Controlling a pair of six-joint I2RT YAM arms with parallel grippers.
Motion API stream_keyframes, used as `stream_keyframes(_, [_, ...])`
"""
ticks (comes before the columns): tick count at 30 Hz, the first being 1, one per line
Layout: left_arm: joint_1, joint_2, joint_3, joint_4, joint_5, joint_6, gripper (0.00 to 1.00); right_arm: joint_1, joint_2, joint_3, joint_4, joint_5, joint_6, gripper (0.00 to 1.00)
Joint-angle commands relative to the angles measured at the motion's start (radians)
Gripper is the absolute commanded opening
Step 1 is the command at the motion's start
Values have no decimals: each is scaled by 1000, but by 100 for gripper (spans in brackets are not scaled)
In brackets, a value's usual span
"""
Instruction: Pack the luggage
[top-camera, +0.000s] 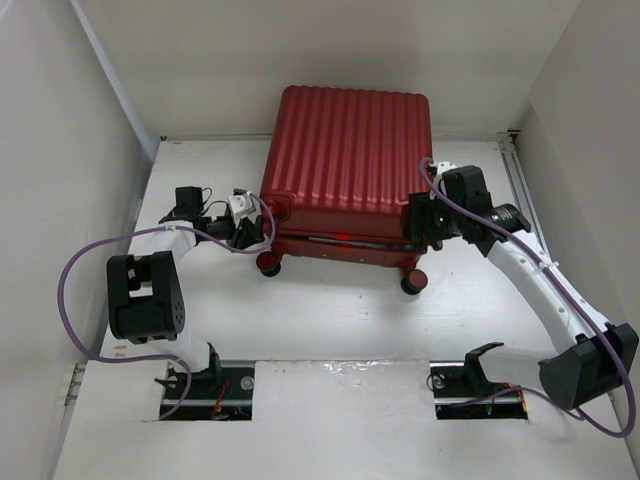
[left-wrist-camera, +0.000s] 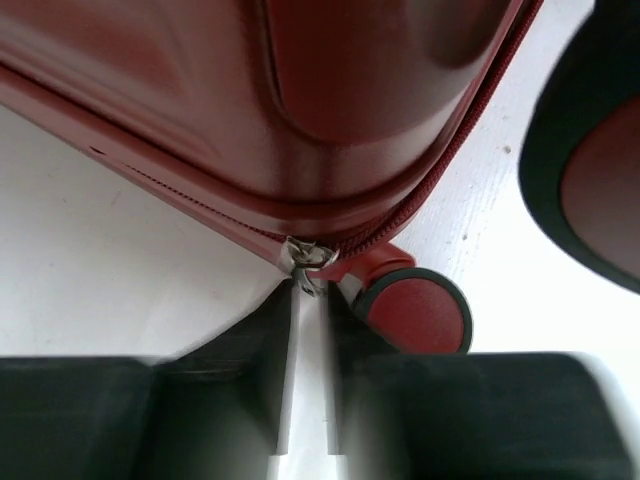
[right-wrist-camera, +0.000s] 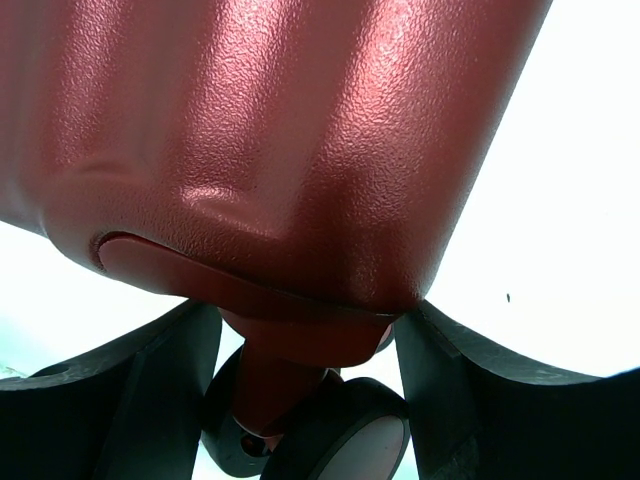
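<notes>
Left hand (left-wrist-camera: 311, 298) pinches luggage (left-wrist-camera: 300, 100) zipper pull (left-wrist-camera: 308, 262)

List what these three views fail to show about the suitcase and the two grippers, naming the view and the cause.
1. Suitcase contents: top view, the closed shell hides them.
2. Left gripper at the zip pull: left wrist view, contact too small to confirm a pinch.
3. Right gripper: right wrist view, the suitcase corner fills the gap, so pressing is unclear.
4. Second wheel: left wrist view, cut off by the right edge and blurred.
</notes>
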Motion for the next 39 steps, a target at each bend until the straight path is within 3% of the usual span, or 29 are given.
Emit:
stream_keyframes(1, [3, -42, 34, 9, 27, 23, 21, 37, -70, 14, 52, -180, 0, 0])
stream_keyframes(3, [3, -42, 34, -52, 36, 106, 45, 37, -70, 5, 52, -171, 0, 0])
stream_keyframes(4, [3, -52, 34, -43, 36, 106, 48, 37, -80, 5, 52, -171, 0, 0])
stream_keyframes(9, [-25, -52, 34, 92, 36, -19, 56, 37, -89, -4, 43, -171, 0, 0])
stream_keyframes(15, [-36, -52, 3, 293, 16, -177, 56, 37, -98, -14, 43, -162, 0, 0])
stream_keyframes(19, [-36, -52, 3, 304, 25, -178, 24, 37, -116, -23, 43, -153, 0, 0])
stream_keyframes(20, [-36, -42, 14, 286, 34, -178, 11, 37, -116, -23, 43, -153, 0, 0])
stream_keyframes(22, [-36, -42, 23, 235, 34, -112, 0, 37, -116, -23, 43, -153, 0, 0])
stream_keyframes(29, [-36, -42, 123, -140, 62, 158, 0, 37, -126, -41, 43, -153, 9, 0])
stream_keyframes(30, [-36, -42, 136, -279, 62, 292, 0, 37, -135, -41, 43, -153, 9, 0])
stream_keyframes(34, [-4, -70, 143, -579, 28, 613, 0, 37, -135, -41, 43, -144, 9, 0])
stream_keyframes(39, [6, -91, 101, -670, -24, 768, 0, 37, -144, -50, 54, -144, 20, 0])
